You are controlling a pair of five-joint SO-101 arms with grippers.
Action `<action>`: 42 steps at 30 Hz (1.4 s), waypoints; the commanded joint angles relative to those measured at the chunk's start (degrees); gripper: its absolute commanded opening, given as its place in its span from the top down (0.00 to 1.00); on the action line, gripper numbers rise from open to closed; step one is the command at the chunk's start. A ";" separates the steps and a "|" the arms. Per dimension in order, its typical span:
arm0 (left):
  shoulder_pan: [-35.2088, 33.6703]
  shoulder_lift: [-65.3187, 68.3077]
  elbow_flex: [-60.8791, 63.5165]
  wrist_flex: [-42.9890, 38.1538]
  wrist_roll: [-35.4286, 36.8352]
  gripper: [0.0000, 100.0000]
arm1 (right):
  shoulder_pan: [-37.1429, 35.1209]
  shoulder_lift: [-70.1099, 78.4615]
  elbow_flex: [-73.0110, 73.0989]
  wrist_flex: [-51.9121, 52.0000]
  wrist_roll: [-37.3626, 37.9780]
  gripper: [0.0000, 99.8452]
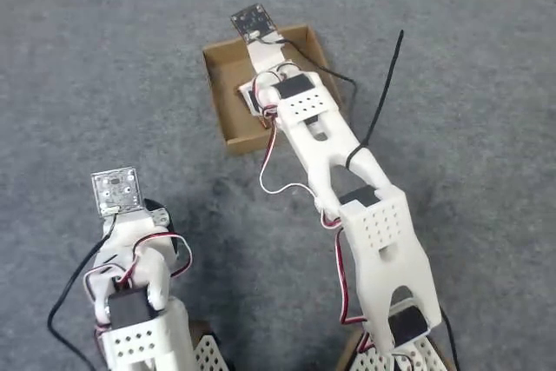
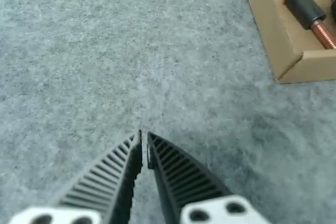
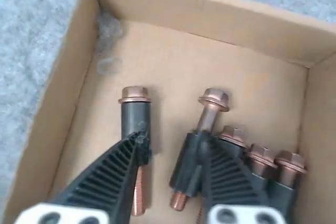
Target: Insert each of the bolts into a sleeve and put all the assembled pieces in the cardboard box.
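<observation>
Hovering right gripper (image 3: 170, 139) over cardboard box (image 3: 199, 19)

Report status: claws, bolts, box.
Left claw shut, over carpet. Right claw open inside cardboard box. Five sleeved bolts lying there. No obstruction seen.

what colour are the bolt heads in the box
Copper. The bolt heads sit above black sleeves; best seen in the right wrist view.

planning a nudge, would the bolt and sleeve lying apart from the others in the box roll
Probably: its round sleeve lies flat on the cardboard box floor. The wider bolt head would likely swing it in an arc.
</observation>
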 commanded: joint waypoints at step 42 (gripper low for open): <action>0.00 -1.14 -0.57 -0.18 -0.97 0.99 | 29.76 -38.37 4.75 55.78 -8.09 0.99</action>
